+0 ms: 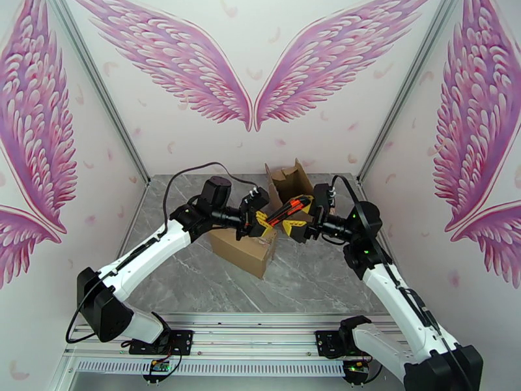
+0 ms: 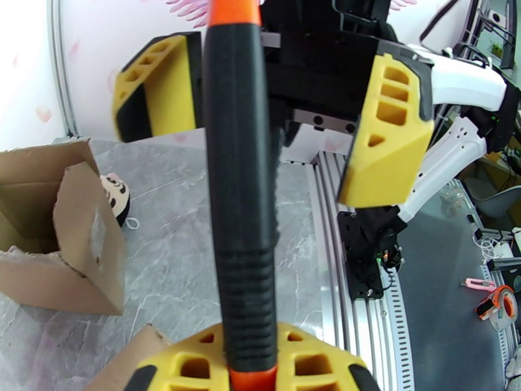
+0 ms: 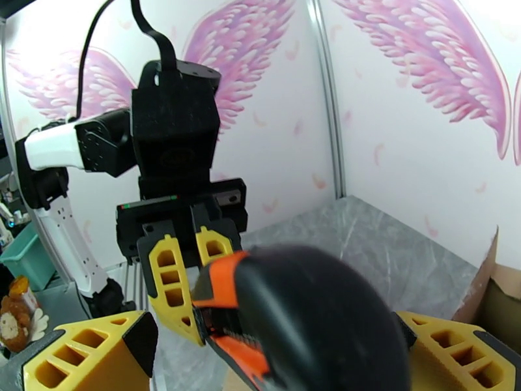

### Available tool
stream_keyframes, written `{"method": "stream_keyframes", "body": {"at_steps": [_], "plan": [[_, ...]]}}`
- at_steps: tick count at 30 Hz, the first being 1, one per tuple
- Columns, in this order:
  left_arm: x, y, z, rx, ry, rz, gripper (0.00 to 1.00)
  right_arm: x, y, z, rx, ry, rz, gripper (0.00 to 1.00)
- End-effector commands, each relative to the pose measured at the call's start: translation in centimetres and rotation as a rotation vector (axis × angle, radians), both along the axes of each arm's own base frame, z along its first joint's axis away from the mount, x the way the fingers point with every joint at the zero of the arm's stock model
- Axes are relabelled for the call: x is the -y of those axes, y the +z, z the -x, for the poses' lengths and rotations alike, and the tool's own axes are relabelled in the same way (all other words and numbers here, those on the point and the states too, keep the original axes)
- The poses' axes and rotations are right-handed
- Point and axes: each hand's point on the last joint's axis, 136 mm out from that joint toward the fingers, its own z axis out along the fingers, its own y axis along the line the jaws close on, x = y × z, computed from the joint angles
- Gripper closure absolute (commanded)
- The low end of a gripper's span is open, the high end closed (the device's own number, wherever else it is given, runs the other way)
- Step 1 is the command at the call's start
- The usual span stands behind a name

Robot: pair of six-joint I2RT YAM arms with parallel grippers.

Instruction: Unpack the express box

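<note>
Grey marble-patterned table [image 1: 312, 281] and white walls printed with pink wings [image 1: 254, 73] were shown enclosing the cell. Both arm bases were carried on an aluminium rail [image 1: 247, 320] at the near edge.

Above the middle of the table, an orange-and-black utility knife [image 1: 290, 208] was held roughly level between the two arms. The left gripper [image 1: 260, 224] was clamped on one end of the knife. The right gripper [image 1: 305, 223] was set with its jaws wide apart on either side of the other end, and no contact could be made out. This arrangement was judged to be a handover, with the tool offered across so that a box could be slit from the better side.

A closed cardboard carton, taken to be the express box [image 1: 244, 249], was seen lying on the table just below the grippers. An opened carton [image 1: 290, 180] was stood behind it, with a small doll [image 2: 117, 197] lying beside its flap.
</note>
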Motion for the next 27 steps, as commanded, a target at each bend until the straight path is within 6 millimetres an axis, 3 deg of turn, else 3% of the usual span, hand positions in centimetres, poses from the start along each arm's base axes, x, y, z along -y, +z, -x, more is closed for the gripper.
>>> {"method": "stream_keyframes", "body": {"at_steps": [1,7,17,25,27], "plan": [[1.1,1.9,0.4,0.003,-0.055,0.070,1.00,-0.2,2.0,0.8,0.060,0.049,-0.075,0.05],[2.4,2.3,0.6,-0.021,-0.091,0.111,1.00,-1.0,3.6,0.9,0.071,0.107,-0.162,0.11],[3.5,3.2,1.4,-0.046,-0.145,0.153,1.00,-1.8,3.8,1.1,0.061,0.158,-0.178,0.25],[3.6,3.0,1.8,-0.077,-0.173,0.151,1.00,-2.3,3.8,1.6,0.023,0.224,-0.174,0.52],[3.6,3.1,1.9,-0.080,-0.177,0.150,1.00,-2.4,3.8,1.7,0.020,0.227,-0.172,0.54]]}}
